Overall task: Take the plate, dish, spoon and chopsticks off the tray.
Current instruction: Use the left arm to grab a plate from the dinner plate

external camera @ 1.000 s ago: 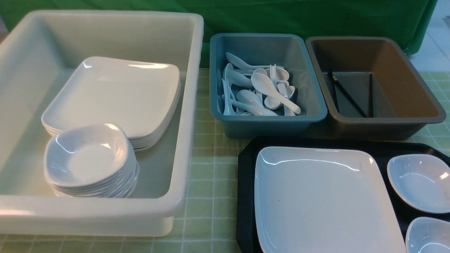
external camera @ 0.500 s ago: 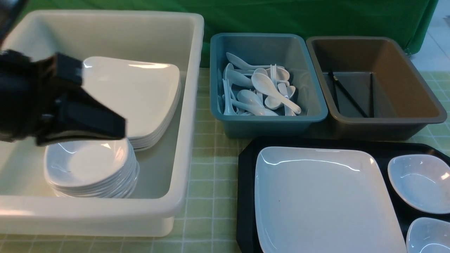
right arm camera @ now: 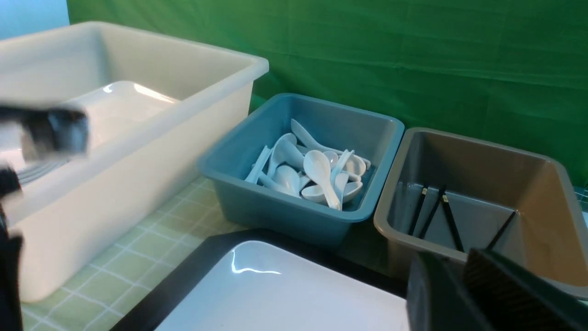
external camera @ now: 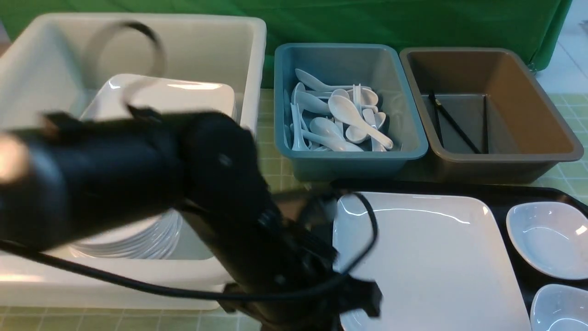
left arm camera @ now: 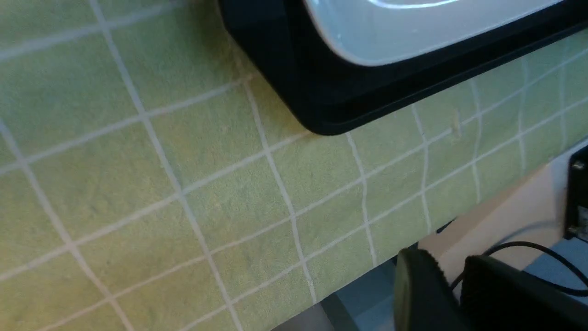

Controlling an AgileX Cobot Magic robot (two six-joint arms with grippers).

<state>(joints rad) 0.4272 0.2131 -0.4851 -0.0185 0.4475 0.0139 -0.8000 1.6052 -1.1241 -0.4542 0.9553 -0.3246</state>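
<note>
From the front, the tray (external camera: 498,195) lies at 4 o'clock on the green-checked tabletop (external camera: 271,151). The plate (external camera: 427,262) rests flat in it and fills its 9 o'clock side. Two small dishes (external camera: 549,239) sit in the tray just beside the plate, at its 3 o'clock.

At 12 o'clock a blue bin (external camera: 349,57) holds a heap of spoons (external camera: 342,119). Touching it at 2 o'clock, a brown bin (external camera: 519,92) has chopsticks (external camera: 452,123) lying on its floor. At 10 o'clock a white tub (external camera: 206,46) holds stacked plates (external camera: 193,99).

The blurred left arm (external camera: 138,170) comes in from 9 o'clock across the tub and ends at 6 o'clock, over the plate's near 9 o'clock edge.

The left pincer (left arm camera: 452,271) shows only as two dark finger ends close together with nothing between them. I cannot tell whether it is spread or pressed together. The right pincer (right arm camera: 452,266) looks the same, above the plate and short of the brown bin, and I cannot tell its state either.
</note>
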